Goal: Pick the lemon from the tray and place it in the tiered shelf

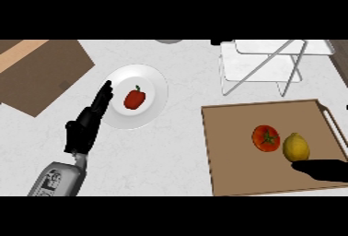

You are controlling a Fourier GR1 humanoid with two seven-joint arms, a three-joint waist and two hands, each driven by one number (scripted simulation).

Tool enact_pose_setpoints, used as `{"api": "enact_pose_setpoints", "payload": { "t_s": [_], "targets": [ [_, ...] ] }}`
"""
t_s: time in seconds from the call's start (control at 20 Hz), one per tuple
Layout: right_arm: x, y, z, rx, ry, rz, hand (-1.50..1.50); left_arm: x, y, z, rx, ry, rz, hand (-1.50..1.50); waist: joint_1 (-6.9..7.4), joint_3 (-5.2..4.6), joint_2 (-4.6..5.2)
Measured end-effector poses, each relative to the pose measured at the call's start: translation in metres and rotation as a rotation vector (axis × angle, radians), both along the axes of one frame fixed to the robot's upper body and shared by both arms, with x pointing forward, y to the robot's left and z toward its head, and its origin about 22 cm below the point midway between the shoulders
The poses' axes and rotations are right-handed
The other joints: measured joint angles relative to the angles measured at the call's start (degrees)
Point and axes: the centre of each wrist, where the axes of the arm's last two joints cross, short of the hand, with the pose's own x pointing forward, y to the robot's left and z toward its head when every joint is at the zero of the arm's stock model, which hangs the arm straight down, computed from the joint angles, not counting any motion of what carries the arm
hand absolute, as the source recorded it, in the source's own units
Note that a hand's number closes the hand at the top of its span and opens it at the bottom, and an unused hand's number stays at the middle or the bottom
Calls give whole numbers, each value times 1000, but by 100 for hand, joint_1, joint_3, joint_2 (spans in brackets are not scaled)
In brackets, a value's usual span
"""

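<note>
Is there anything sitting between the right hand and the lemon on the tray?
Nothing visible. The right hand is right at the lemon's near end on the tray. The tomato lies beside the lemon, off that line.

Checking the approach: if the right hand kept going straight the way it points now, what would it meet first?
Most likely the lemon: the right hand points up-left on the tray, its tip almost at the lemon's lower edge. Height above the tray is unclear.

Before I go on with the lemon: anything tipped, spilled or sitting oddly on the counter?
Nothing stands out. The lemon and tomato lie side by side on the brown tray, the red pepper sits on the white plate, and the tiered shelf stands behind the tray. The right hand is beside the lemon.
</note>
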Motion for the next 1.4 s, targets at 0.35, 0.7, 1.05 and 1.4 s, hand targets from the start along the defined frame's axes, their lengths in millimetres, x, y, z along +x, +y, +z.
{"api": "enact_pose_setpoints", "payload": {
  "t_s": [0.35,0.7,1.05,1.4],
  "targets": [
    [12,3,-12,7,18,-27,-150,1,-1,3,2,0,0,0,-1,1,1],
    [17,2,-30,8,62,-46,-150,-7,1,3,4,-1,6,0,-3,1,-1],
    [27,1,-43,-6,111,-59,-150,-3,-1,1,3,-1,-2,0,-8,1,1],
    [31,5,-57,-19,142,-70,-150,-4,-4,0,-1,-2,-4,0,-11,2,0]
  ]
}}
